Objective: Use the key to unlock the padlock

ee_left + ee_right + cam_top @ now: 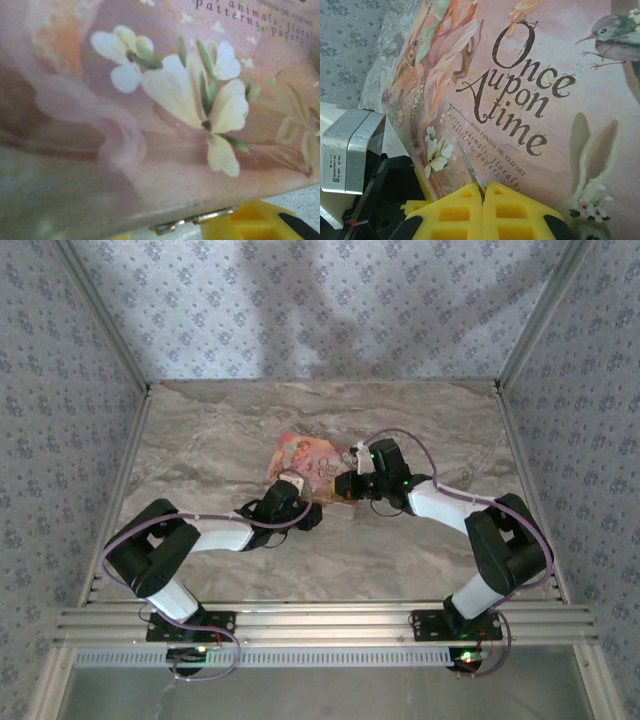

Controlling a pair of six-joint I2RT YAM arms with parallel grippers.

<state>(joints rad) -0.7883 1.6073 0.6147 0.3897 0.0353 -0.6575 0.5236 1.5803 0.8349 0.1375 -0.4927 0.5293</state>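
Metal key (470, 167), thin and silvery, sits pinched in the right gripper (484, 189) over a flat pink box (560, 60). The left gripper (308, 512) is partly spread, not pinching.

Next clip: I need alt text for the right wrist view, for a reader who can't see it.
The right gripper, its yellow fingers shut, pinches a thin silvery strip, likely the key, pointing up against the pink box lettered "Once upon a time" with a bird and rabbit ears. The left arm's grey housing sits at the left edge.
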